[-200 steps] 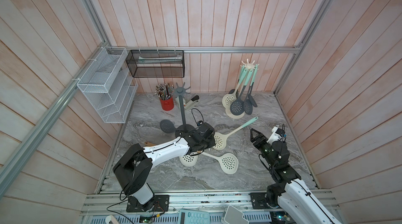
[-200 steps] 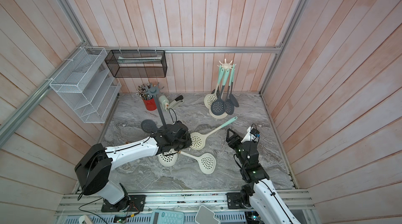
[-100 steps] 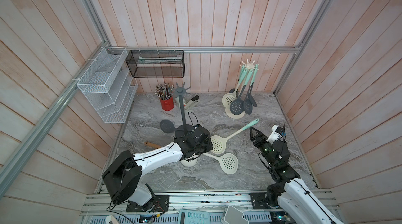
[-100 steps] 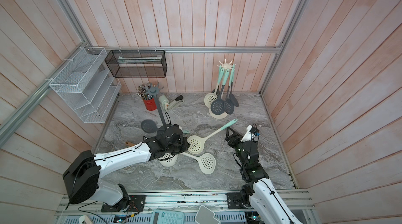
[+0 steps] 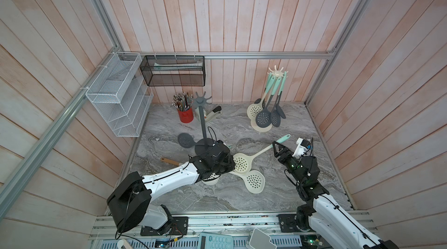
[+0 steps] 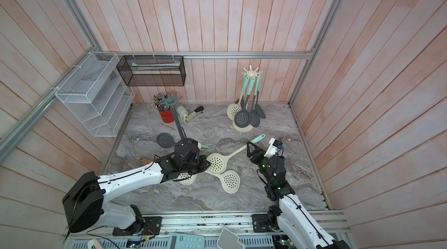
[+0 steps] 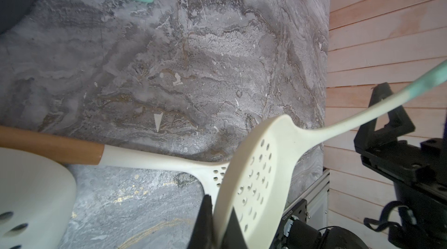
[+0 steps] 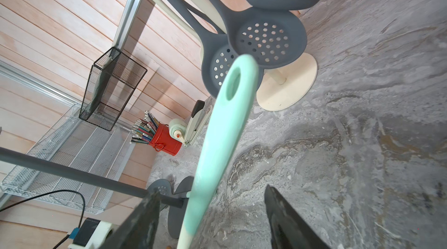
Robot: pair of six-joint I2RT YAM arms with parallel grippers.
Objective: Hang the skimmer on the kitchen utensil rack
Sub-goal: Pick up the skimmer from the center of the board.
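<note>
Overhead, in both top views: my left gripper [image 5: 227,163] pinches the cream skimmer [image 5: 242,163] by the rim of its bowl, over the middle of the table [image 5: 217,199]. This leaves the long handle [image 5: 262,150] slanting up and rightward, free for a second grasp. My right gripper [image 5: 278,147] sits at the mint end, jaws spread on either side of it; whether they touch it I cannot tell. The grey rack [image 5: 200,101] stands bare just beyond my left arm. The cream rack [image 5: 276,74], far right, carries several utensils. Which rack is meant I cannot tell.

Left wrist view: my jaws are pressed onto the bowl's edge, and the skimmer [image 7: 261,175] is tilted on edge over a wooden-handled skimmer [image 7: 157,158] lying on the table.

Right wrist view: the handle [image 8: 225,127] runs between my spread jaws, with its hole [image 8: 233,83] out beyond the fingertips. I judge this a handover: gripping below the hole would leave it clear for a rack hook.
</note>
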